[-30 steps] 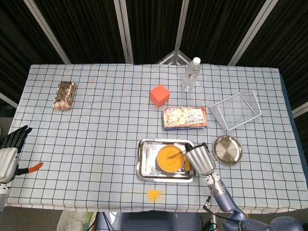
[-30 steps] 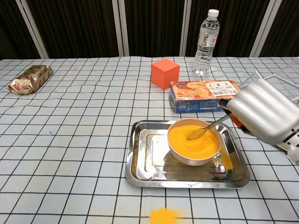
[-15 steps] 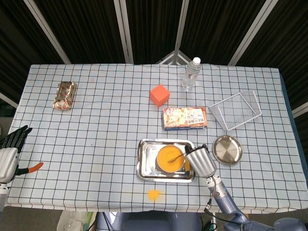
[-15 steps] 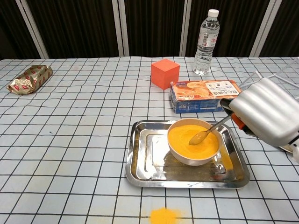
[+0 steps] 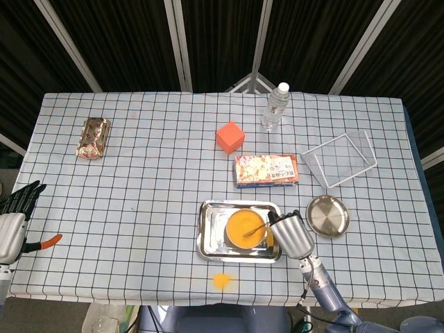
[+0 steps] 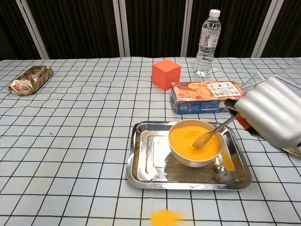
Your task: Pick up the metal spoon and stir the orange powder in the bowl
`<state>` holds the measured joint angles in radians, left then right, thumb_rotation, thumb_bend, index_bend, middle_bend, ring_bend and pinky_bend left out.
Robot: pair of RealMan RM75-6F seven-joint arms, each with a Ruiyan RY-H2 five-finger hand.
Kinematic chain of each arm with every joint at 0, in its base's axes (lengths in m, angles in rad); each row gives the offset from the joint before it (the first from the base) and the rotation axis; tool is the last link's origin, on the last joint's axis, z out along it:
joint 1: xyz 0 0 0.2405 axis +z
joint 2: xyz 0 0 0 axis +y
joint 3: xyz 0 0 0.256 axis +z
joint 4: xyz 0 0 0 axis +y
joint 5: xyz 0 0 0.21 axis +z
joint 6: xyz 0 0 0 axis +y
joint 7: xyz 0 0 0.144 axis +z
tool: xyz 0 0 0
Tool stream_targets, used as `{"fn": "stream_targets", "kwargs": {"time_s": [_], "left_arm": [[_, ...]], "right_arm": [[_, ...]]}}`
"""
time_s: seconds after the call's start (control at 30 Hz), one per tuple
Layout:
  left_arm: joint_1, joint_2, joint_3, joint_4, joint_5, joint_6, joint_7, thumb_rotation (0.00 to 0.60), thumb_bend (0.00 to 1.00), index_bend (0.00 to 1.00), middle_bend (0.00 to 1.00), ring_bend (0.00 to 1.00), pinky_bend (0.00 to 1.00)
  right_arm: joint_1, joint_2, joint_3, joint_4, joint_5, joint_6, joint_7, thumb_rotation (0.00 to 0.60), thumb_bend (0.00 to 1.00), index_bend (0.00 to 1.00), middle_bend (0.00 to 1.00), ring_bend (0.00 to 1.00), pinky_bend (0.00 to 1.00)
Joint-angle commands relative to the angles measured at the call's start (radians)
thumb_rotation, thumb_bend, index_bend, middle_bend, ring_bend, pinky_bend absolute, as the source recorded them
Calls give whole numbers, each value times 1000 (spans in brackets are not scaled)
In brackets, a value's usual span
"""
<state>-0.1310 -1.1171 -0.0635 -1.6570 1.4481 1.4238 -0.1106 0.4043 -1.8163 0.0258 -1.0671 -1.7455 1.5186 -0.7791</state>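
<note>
bright, even overhead light, soft short shadows, mild glare on the steel tray (image 6: 141,155), both views sharp.

The head view is taken from high up, looking steeply down, so the whole checkered surface (image 5: 139,180) is seen almost edge to edge, with dark slatted panels behind the far edge. Everything looks small from there. The chest view is shot from much lower and closer, facing across the surface (image 6: 70,141) toward those same panels, at a shallow angle. Both views share the steel tray (image 5: 208,239) (image 6: 141,172) with the bowl of orange powder (image 5: 243,227) (image 6: 190,141), the orange cube (image 5: 229,137) (image 6: 166,74), the water bottle (image 5: 275,107) (image 6: 207,43) and the snack box (image 5: 266,170) (image 6: 204,96). The left robot hand (image 5: 15,218) is caught only from above, off the surface's edge.
</note>
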Motion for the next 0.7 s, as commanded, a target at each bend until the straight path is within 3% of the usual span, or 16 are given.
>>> {"fn": "stream_targets", "kwargs": {"time_s": [0.03, 0.7], "left_arm": [[-1, 0, 0, 0, -1, -2, 2, 600, 0, 0, 0, 0, 0], [-2, 2, -2, -3, -11, -10, 0, 600, 0, 0, 0, 0, 0]], "right_arm": [[-3, 0, -3, 5, -1, -2, 0, 600, 743, 830, 1000, 1000, 974], [6, -45, 17, 74, 14, -39, 14, 600, 743, 830, 1000, 1000, 974]]}}
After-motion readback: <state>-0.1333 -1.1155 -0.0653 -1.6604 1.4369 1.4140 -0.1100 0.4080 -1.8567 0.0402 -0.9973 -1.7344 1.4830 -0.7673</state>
